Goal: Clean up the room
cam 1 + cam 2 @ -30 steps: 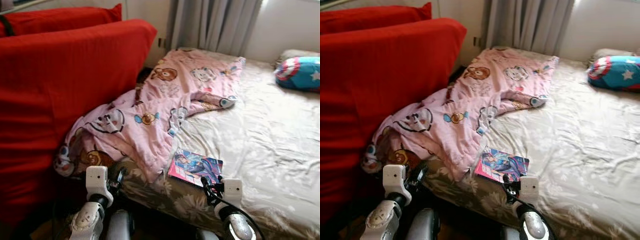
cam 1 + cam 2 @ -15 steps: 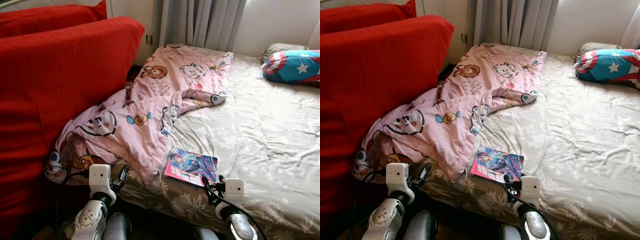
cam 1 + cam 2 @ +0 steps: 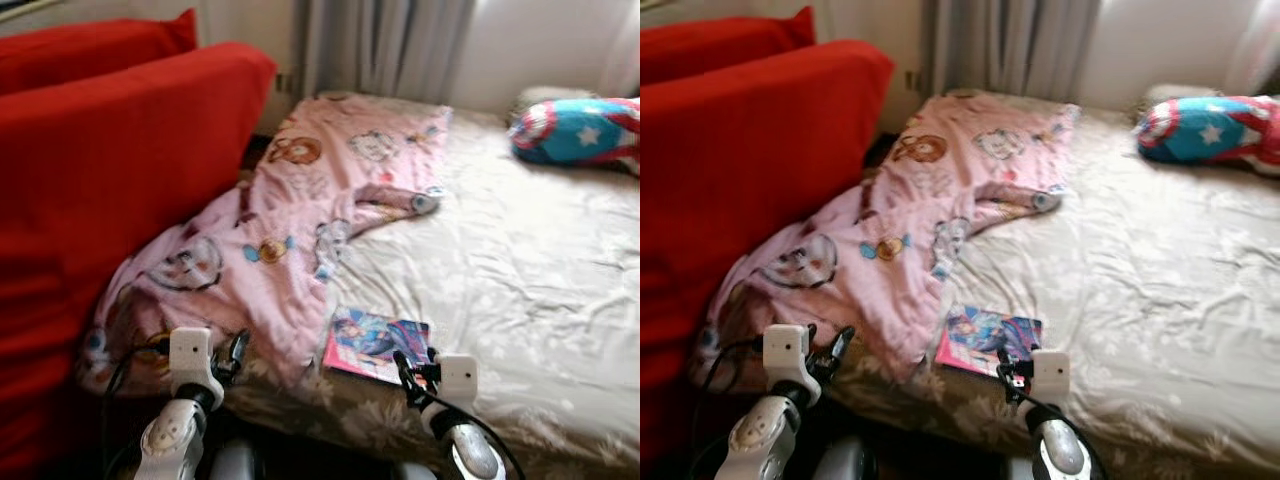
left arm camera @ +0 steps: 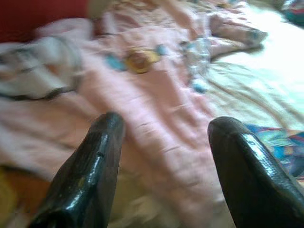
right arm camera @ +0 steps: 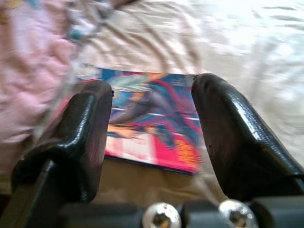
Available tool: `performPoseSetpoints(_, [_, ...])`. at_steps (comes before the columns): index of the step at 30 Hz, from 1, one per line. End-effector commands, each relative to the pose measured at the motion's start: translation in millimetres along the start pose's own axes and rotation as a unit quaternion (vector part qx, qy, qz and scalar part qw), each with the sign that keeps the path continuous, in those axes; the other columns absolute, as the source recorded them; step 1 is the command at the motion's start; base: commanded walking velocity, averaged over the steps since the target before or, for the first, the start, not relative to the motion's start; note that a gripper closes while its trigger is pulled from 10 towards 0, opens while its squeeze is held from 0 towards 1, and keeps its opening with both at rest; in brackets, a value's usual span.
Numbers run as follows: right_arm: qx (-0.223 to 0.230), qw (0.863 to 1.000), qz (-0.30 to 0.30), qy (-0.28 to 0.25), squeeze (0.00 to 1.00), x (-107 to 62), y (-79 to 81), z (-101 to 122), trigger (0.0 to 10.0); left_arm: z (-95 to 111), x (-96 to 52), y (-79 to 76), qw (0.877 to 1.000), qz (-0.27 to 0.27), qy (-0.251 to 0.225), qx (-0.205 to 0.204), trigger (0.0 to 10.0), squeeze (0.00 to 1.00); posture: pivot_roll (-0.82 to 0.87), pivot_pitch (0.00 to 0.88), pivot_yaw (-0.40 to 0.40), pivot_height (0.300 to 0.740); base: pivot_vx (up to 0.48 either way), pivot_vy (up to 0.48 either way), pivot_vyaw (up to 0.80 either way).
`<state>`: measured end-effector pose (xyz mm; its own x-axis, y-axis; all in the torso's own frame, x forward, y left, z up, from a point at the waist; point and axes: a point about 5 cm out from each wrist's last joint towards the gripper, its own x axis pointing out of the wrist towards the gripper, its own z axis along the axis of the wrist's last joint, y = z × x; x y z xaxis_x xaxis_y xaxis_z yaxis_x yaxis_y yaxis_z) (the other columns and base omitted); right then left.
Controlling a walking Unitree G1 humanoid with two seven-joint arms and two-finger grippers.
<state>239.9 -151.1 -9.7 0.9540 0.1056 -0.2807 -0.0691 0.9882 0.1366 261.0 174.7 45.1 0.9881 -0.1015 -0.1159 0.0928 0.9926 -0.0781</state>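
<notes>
Nearest, the right gripper (image 5: 152,142) hangs at the bed's near edge, its fingers spread wide apart and empty, framing the comic book (image 3: 377,343) that lies flat on the floral bedsheet (image 3: 520,270). The left gripper (image 4: 164,166) is likewise parted, holding nothing, aimed at the pink cartoon-print blanket (image 3: 290,220), which spills off the bed's left side against the red sofa (image 3: 100,180). Far back rests a star-patterned pillow (image 3: 575,130), with grey curtains (image 3: 385,45) behind the bed.
</notes>
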Motion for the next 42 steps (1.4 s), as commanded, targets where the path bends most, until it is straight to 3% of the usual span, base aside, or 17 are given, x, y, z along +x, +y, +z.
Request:
performPoseSetpoints(1, [-0.003,1.0,0.001,-0.007,0.0,2.3,0.1,5,10.0,1,0.4,-0.7,1.0,-0.005,0.0,0.002,10.0,0.0,-0.03,0.005,-0.065,0.616,0.274,0.0,0.0])
performPoseSetpoints(20, [-0.002,1.0,0.02,0.001,0.0,3.8,6.5,7,10.0,2,-0.6,-0.5,1.0,-0.003,-0.006,0.003,10.0,0.0,-0.03,0.026,-0.066,0.616,0.186,0.0,0.0])
performPoseSetpoints(27, [-0.006,1.0,0.021,0.018,0.0,20.3,7.0,12,10.0,9,2.8,-0.4,1.0,-0.007,-0.013,0.005,10.0,0.0,-0.01,0.057,-0.065,0.616,0.0,0.0,0.0])
performPoseSetpoints(35, [0.031,0.998,-0.024,0.057,0.0,37.5,0.6,15,10.0,17,11.1,3.7,1.0,-0.008,-0.018,0.016,10.0,0.0,0.02,0.096,-0.061,0.616,0.0,0.0,0.0])
performPoseSetpoints(42, [0.066,0.989,-0.073,0.106,0.0,35.3,-10.9,2,10.0,23,10.8,5.6,0.999,-0.012,-0.022,0.031,10.0,0.0,0.05,0.142,-0.054,0.616,0.0,0.0,0.0])
